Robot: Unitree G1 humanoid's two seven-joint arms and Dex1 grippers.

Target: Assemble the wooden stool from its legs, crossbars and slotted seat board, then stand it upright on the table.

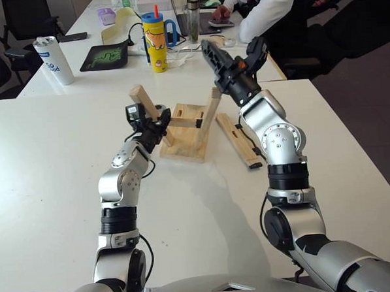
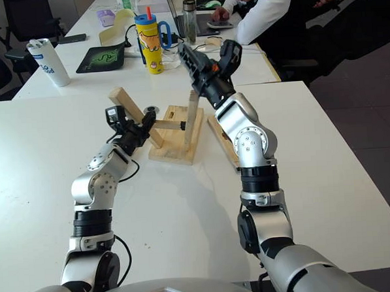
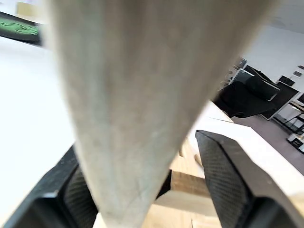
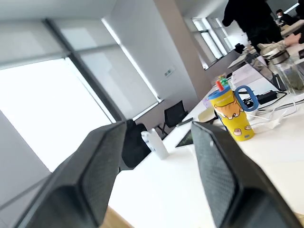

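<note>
– On the table (image 1: 53,192), where's the stool at?
– Half built. The seat board (image 1: 188,146) lies flat on the white top w/ two legs sticking up from it. The left leg (image 1: 142,98) is tilted, its top leaning to the robot's left; the right leg (image 1: 211,110) is nearer upright. A crossbar (image 1: 184,123) runs btwn them, about halfway up.
– L side?
– There the left gripper (image 1: 156,126) sits at the middle of the left leg. Wrist cam has the leg btwn the pads: one pad (image 3: 78,190) looks to be against the wood, the other has a gap. So spread, not clamped.
– R side?
– Up in the air, the right gripper (image 1: 233,56) is raised above the right leg's top end, fingers (image 4: 223,175) partly apart, nothing btwn them, off the wood.
– Loose parts?
– One loose wooden piece (image 1: 237,140), flat on the table just right of the seat board. Can't tell if it's a leg or a crossbar.
– Bkgd?
– On the far desk, a yellow cup (image 1: 154,43), white tumbler (image 1: 53,60) & green mat (image 1: 108,55), well apart from the stool.
</note>
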